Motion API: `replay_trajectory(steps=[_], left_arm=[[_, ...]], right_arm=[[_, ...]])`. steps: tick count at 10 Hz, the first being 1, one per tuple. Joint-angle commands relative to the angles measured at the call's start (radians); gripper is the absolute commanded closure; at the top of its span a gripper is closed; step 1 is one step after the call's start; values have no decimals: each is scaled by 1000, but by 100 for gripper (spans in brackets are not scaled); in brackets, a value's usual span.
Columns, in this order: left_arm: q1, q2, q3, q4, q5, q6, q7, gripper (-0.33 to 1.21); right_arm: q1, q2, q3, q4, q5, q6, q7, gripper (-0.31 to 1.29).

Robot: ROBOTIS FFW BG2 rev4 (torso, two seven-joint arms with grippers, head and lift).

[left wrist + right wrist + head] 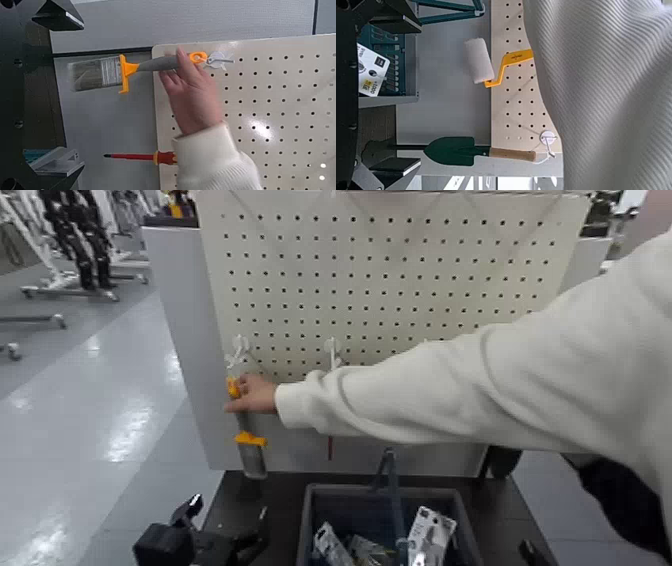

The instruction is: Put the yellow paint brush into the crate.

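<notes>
The yellow paint brush [249, 448] hangs at the pegboard's left edge, with a yellow band above grey bristles. A person's hand [252, 395] in a white sleeve grips its handle top. In the left wrist view the brush [111, 71] and that hand [190, 95] show clearly. The dark grey crate [325, 520] with an upright handle bar [390, 485] stands on the table below and holds packaged items. It also shows in the right wrist view [383, 55]. My left gripper [190, 535] is open and empty, low at the table's left. My right gripper [530, 552] is open at the right edge.
The white pegboard [400, 280] stands behind the table [260, 495]. A red-and-yellow screwdriver [143, 157] hangs on it, as do a white paint roller [479, 62] with a yellow handle and a green trowel [455, 149]. The person's arm [480, 385] crosses the board above the crate.
</notes>
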Motion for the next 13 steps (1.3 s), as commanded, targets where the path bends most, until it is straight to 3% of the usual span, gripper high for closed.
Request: replay_trajectory(steps=[1, 4, 7, 10, 11, 13], left_arm=[[0, 0, 0, 1, -1, -3, 2, 10], [0, -1, 20, -1, 8, -3, 0, 11], [-44, -24, 127, -1, 18, 85, -175, 11], [-104, -28, 207, -1, 12, 158, -291, 11], [-125, -26, 228, 1, 8, 184, -321, 11], [-187, 6, 236, 18, 8, 233, -376, 11]], right_arm=[[0, 0, 0, 0, 0, 0, 0, 13], [2, 2, -2, 0, -2, 0, 0, 13], [3, 3, -2, 0, -2, 0, 0, 13], [2, 3, 2, 0, -3, 3, 0, 13], [2, 3, 2, 0, -3, 1, 0, 13], [2, 3, 3, 0, -5, 1, 0, 13]])
